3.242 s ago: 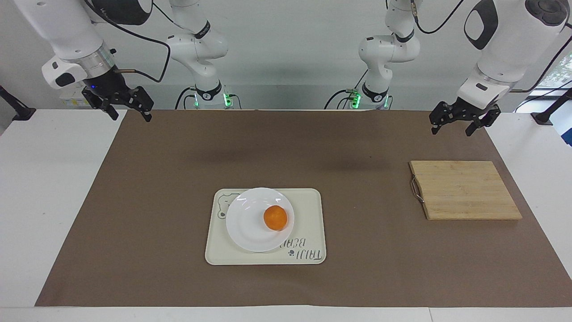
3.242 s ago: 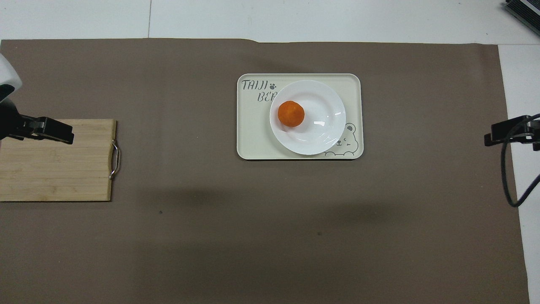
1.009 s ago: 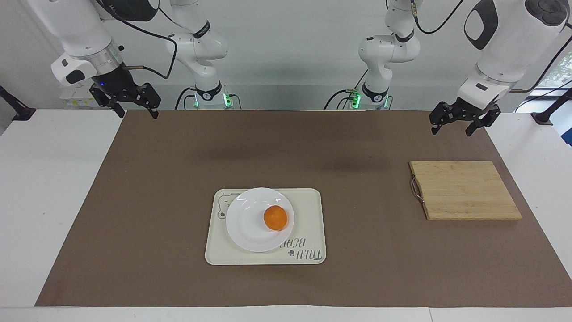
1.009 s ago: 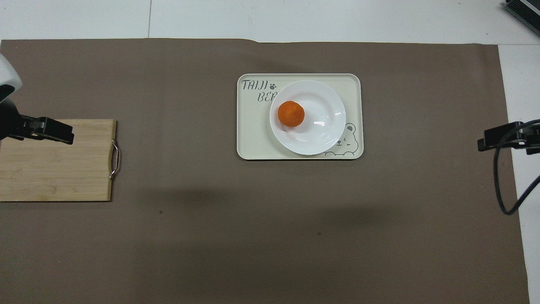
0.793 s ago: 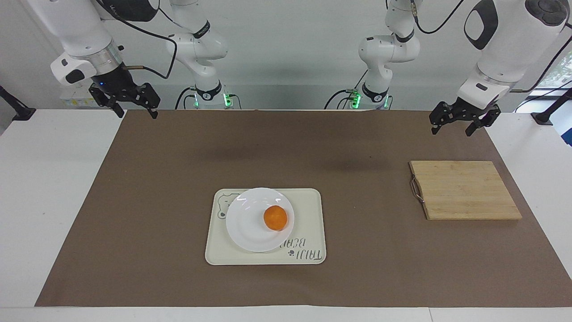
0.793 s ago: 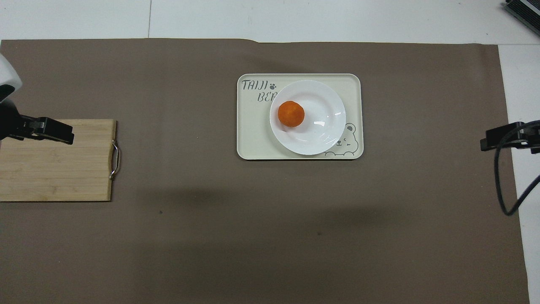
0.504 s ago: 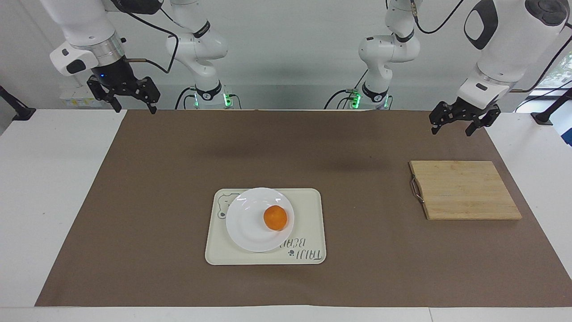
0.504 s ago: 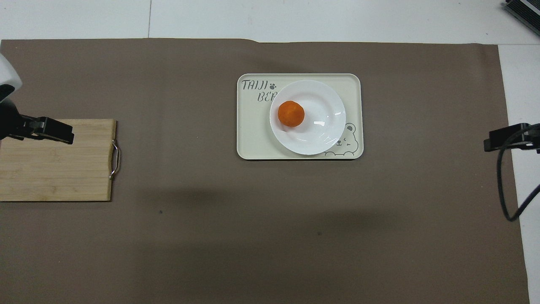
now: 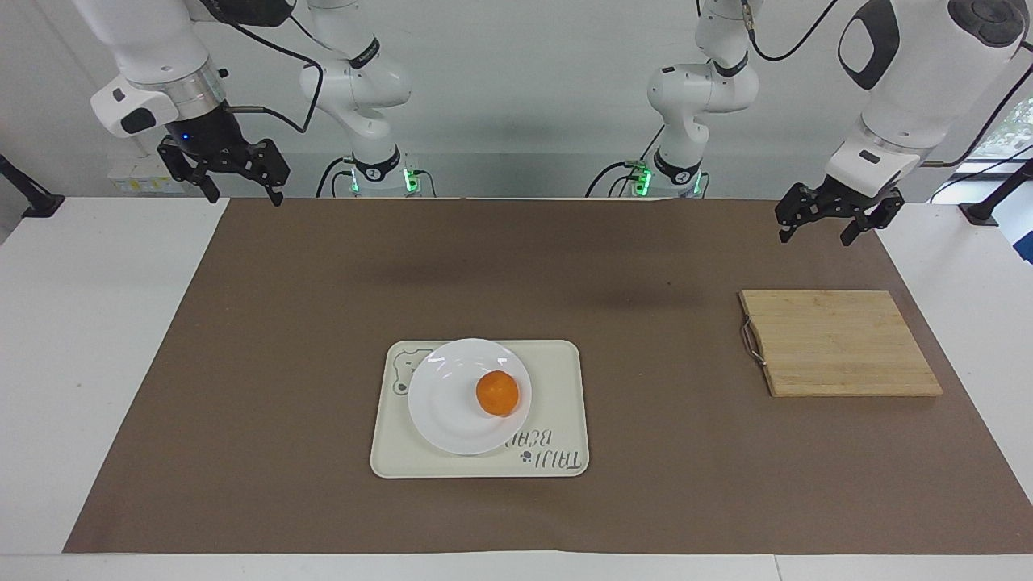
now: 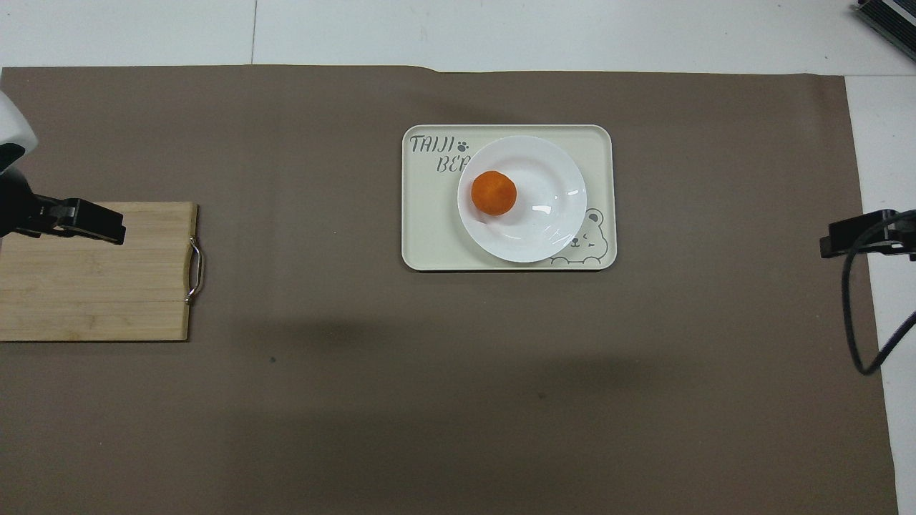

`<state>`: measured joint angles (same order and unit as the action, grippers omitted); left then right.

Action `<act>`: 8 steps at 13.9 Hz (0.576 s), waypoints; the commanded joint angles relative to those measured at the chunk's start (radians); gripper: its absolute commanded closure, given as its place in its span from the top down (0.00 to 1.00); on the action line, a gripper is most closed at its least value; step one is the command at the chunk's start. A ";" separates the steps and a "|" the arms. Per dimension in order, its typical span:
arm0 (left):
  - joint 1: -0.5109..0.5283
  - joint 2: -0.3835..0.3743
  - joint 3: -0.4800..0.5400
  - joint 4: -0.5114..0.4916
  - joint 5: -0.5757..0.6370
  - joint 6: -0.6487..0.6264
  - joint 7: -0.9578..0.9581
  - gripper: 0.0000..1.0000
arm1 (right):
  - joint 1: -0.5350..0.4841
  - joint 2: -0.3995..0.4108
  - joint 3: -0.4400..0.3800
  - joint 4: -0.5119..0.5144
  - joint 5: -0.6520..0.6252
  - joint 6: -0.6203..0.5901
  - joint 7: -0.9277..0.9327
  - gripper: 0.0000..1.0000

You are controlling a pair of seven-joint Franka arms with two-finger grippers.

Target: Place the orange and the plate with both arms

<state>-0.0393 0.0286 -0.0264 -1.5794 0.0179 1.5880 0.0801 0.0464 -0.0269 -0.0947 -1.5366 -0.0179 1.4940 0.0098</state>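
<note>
You have the orange sitting on the plate, toward its left-arm side, well apart from both grippers. The plate rests in the cream tray at the middle of the brown mat. Your left gripper hangs spread and empty above the wooden cutting board, while your right gripper hangs likewise parted and empty over the middle of the mat's edge at the right arm's end.

Bamboo cutting board and bear-print tray on brown mat.
</note>
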 commanded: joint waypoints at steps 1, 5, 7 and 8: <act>0.013 0.002 -0.006 0.010 -0.013 -0.017 0.017 1.00 | 0.001 -0.015 0.001 -0.017 -0.011 0.002 0.013 1.00; 0.013 0.002 -0.006 0.010 -0.013 -0.019 0.017 1.00 | 0.001 -0.015 -0.002 -0.022 -0.001 0.006 0.025 1.00; 0.013 0.002 -0.006 0.010 -0.012 -0.019 0.017 1.00 | 0.001 -0.015 -0.013 -0.022 0.004 0.005 0.022 1.00; 0.013 0.002 -0.006 0.010 -0.013 -0.017 0.017 1.00 | 0.001 -0.015 -0.013 -0.022 0.004 -0.004 0.022 1.00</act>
<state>-0.0393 0.0286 -0.0264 -1.5794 0.0179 1.5880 0.0801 0.0462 -0.0269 -0.1031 -1.5406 -0.0178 1.4940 0.0107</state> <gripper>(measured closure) 0.000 0.000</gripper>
